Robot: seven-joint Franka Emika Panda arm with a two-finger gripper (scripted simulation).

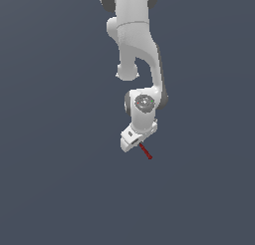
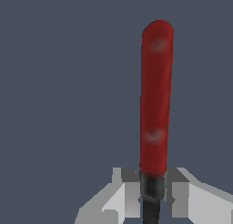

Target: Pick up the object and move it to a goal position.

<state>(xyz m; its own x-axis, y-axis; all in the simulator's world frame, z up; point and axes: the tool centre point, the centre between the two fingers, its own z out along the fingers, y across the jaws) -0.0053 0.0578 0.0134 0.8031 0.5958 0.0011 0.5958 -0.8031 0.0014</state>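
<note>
One white arm (image 1: 133, 45) fills the upper middle of the exterior view, the largest thing in sight. It comes down from the top edge, bends at a rounded joint, and ends in a wrist tilted so that the hand points down and toward the exterior view's right. At its end sits one gripper (image 1: 141, 144), white and blocky. One tool (image 1: 145, 152), a thin red stick, pokes out from the gripper's tip, slanting down toward the exterior view's right.

In the wrist view the two fingers (image 2: 182, 193) stand close on either side of the tool's (image 2: 156, 100) dark end, pinching it between them, while the red shaft runs straight away from the camera's mount to a rounded tip. The gripper (image 2: 152, 193) thus holds the tool by its black part.

The surroundings are a flat, even slate-blue field in both views; no floor edge, wall or table can be told apart.
</note>
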